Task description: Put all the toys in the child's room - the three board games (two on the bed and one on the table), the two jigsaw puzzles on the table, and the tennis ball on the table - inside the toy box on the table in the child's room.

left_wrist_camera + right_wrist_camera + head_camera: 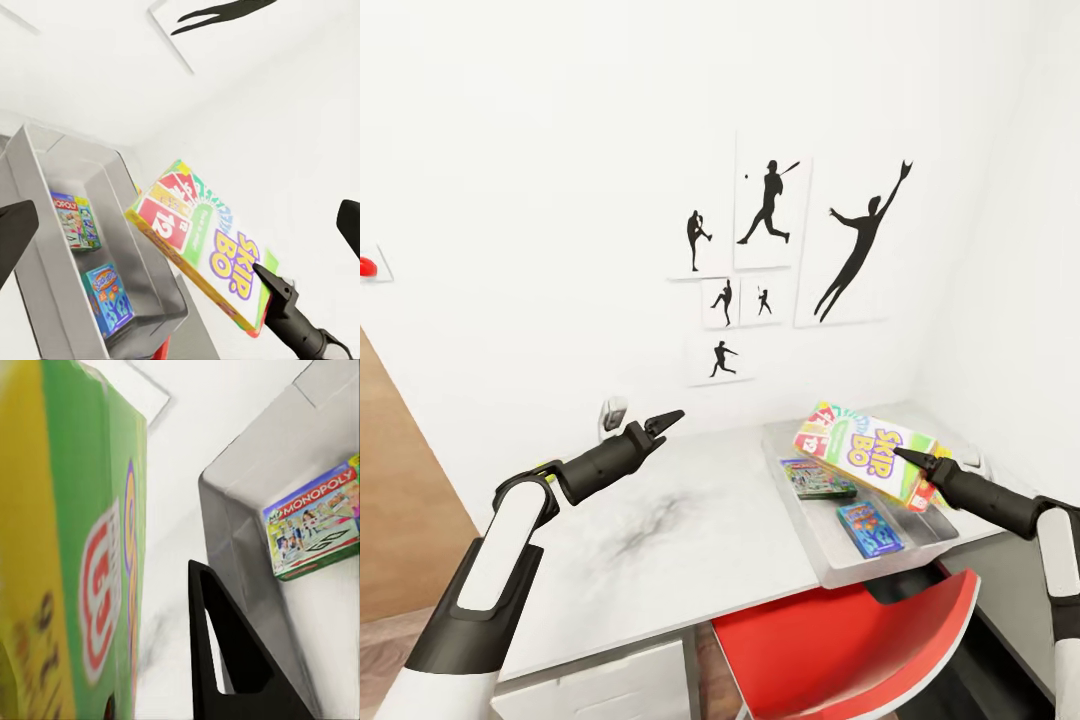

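The Skip-Bo box point(865, 452) is clamped in the right gripper point(909, 459) and held tilted above the toy box point(830, 566), where the Monopoly box point(817, 478) and the blue game box point(870, 528) lie. The left gripper point(660, 421), fingers apart, is held empty over the table point(660, 540) beside the toy box. Silhouette pictures point(770, 200) are hung on the white wall above it.

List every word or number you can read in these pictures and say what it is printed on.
"SKIP-BO": on the Skip-Bo box held by the right gripper.
"12": on a red card printed on that box.
"MONOPOLY": on the Monopoly box lying in the toy box.
Blue game box: lettering too small to read.
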### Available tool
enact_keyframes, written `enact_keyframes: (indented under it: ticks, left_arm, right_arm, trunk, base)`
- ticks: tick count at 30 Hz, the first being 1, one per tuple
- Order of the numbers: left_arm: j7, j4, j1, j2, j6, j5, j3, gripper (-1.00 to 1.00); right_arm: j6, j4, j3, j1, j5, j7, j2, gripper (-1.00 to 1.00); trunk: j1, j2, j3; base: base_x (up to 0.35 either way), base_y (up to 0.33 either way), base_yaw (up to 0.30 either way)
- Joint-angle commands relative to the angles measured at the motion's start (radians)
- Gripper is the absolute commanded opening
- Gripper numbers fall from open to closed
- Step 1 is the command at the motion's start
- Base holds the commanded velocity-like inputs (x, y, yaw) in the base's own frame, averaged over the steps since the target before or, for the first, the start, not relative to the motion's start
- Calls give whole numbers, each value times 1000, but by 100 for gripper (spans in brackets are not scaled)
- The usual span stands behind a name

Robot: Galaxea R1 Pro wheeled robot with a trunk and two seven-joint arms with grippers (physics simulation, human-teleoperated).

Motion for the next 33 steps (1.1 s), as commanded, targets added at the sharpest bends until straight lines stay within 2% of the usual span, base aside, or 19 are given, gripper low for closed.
enact_keyframes:
  ticks: [1,2,4,8,10,14,21,23,28,32,33]
  left_arm:
    - [7,-1,-1,0,2,9,1,100]
    - [7,-1,-1,0,2,9,1,100]
    - [7,-1,-1,0,2,9,8,100]
    - [7,-1,-1,0,1,8,13,100]
    - [7,-1,0,0,1,8,15,100]
    - [7,-1,0,0,1,7,17,100]
    - [8,-1,0,0,1,6,17,100]
    - [8,-1,0,0,1,6,17,100]
    - [8,-1,0,0,1,6,17,100]
    - [8,-1,0,0,1,6,17,100]
    - [8,-1,0,0,1,6,17,100]
  right_arm:
    - [8,22,-25,-6,2,1,0,-100]
    - [8,22,-25,-6,2,1,0,-100]
    - [8,72,-69,-25,2,-8,0,-100]
    - [8,104,-97,-36,2,-14,0,-100]
    - [8,138,-130,-43,3,-26,1,-100]
    - [8,214,-163,-60,2,-78,1,-100]
    - [8,340,-182,-124,2,-172,3,-100]
    - [-16,375,-184,-140,2,-190,6,-100]
    - [-53,442,-187,-186,3,-225,28,-100]
    - [-71,501,-187,-223,3,-297,51,-100]
    - [-71,501,-187,-223,3,-297,51,-100]
  trunk:
    - [1,-2,-2]
    - [1,-2,-2]
    - [1,-2,-2]
    - [1,-2,-2]
    - [1,-2,-2]
    - [1,-2,-2]
    - [1,-2,-2]
    - [1,-2,-2]
    - [1,-2,-2]
    - [1,-2,-2]
    - [1,-2,-2]
  base:
    - [121,-104,0]
    - [121,-104,0]
    - [80,-79,0]
    - [38,-40,0]
    - [18,-19,0]
    - [10,-10,0]
    - [3,-3,0]
    - [1,-1,0]
    - [0,0,0]
    - [0,0,0]
    - [0,0,0]
